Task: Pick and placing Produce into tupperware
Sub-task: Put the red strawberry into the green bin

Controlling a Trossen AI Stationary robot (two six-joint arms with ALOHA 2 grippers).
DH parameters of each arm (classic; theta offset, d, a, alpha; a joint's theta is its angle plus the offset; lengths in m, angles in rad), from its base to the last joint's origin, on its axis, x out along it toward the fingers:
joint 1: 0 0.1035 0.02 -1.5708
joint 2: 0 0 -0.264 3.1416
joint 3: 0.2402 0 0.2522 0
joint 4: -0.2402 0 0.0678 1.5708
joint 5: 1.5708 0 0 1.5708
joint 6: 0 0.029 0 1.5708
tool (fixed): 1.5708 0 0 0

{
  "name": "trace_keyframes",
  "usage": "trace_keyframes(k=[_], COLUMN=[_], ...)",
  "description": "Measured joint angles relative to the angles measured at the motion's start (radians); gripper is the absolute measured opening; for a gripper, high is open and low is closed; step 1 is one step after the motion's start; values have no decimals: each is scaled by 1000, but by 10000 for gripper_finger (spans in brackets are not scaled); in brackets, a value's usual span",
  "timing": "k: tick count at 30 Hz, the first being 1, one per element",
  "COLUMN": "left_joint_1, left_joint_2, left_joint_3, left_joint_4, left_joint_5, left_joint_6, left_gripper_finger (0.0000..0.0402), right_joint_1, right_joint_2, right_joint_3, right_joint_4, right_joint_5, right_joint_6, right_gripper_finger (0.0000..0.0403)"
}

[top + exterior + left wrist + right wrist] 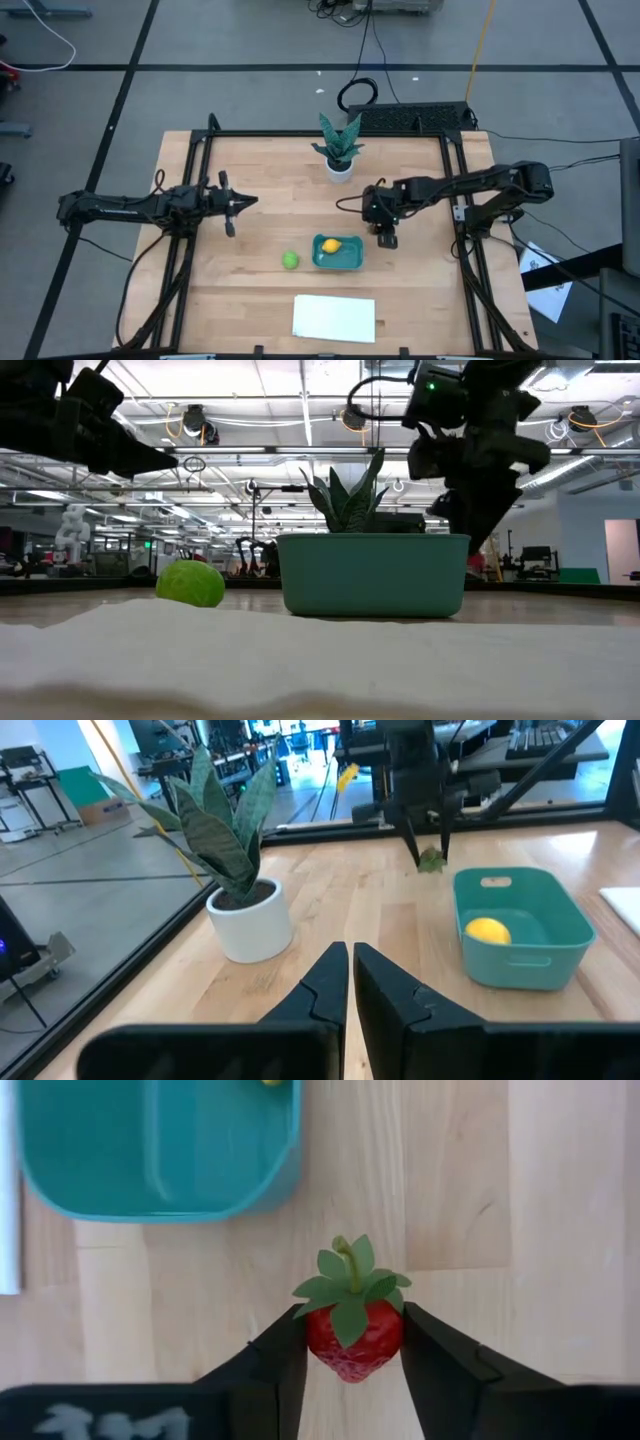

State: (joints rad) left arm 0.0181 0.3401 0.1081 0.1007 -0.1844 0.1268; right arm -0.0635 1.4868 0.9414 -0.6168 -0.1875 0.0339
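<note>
Teal tupperware tub (pixel 338 254) sits on the table's front half; all positions below are referenced to it. One yellow fruit (pixel 331 245) already lies inside: one item of three placed. The lime-green fruit (pixel 290 260) rests on the wood just beside the tub's left wall, untouched. The red strawberry (pixel 352 1330) hangs just off the tub's right wall, with the right gripper (pixel 352 1342) pinching it between both fingers; judged as grasped and lifted, transfer outstanding. The left gripper (pixel 232 206), fingers pressed together and empty, waits well to the tub's left. A potted plant (pixel 339 147) stands behind the tub, a white sheet (pixel 334 318) in front. Neither obstructs the short path.
</note>
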Motion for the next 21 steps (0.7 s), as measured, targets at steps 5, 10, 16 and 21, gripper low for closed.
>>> trace_keyframes(k=[5,10,16,21], left_joint_1=[0,0,0,0], left_joint_2=[0,0,0,0], left_joint_3=[0,0,0,0], left_joint_4=[-4,-4,-4,-3], left_joint_5=[0,0,0,0], left_joint_6=[0,0,0,0], left_gripper_finger=[26,26,26,26], right_joint_1=[0,-2,-2,-13], right_joint_2=[0,0,0,0], right_joint_3=[63,130,211,282], right_joint_4=[-73,-142,-204,-250], right_joint_5=[0,0,0,-1], right_joint_6=[-21,-46,-61,-73], right_gripper_finger=[129,126,126,126])
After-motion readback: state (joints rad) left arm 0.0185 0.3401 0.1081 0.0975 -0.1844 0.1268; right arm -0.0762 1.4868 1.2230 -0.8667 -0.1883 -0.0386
